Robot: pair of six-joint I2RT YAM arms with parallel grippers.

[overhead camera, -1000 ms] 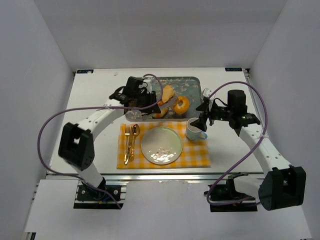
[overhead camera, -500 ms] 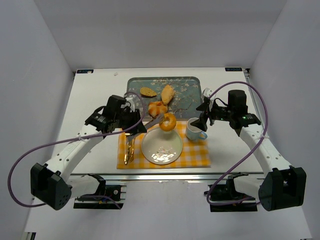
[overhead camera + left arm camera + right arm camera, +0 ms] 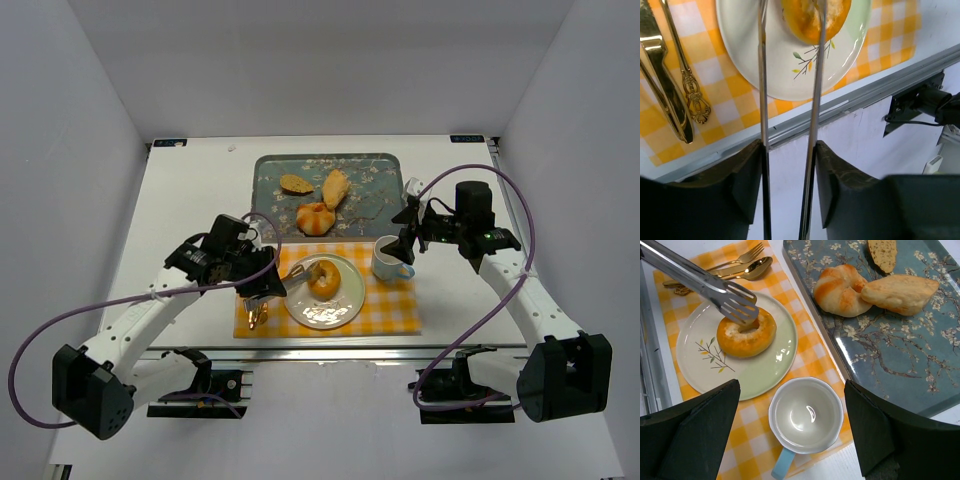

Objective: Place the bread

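The left tool [image 3: 788, 150] is closed on the two arms of a pair of metal tongs [image 3: 815, 100], one arm against each finger, and the tongs reach forward over the plate [image 3: 767, 372]. Their scalloped tips sit at the hole of the bread [image 3: 742, 346], the golden-orange ring that lies near the plate's middle. Whether the blades pinch it or only rest on it cannot be told. The ring looks light and soft-crusted, so it should give under a hard squeeze, and its smooth, slightly shiny skin may slide against bare metal. The safest hold is probably one blade through the hole and the other outside the ring, clamping one side gently. A pinch across the whole width would more likely let it roll out. The plate stands on a yellow checked placemat [image 3: 812, 360] on the white tabletop [image 3: 180, 200], beside gold cutlery [image 3: 670, 100]. The right tool [image 3: 792, 400] hangs with its jaws wide and empty above the cup [image 3: 806, 415]. Beyond lies the floral tray [image 3: 890, 355].
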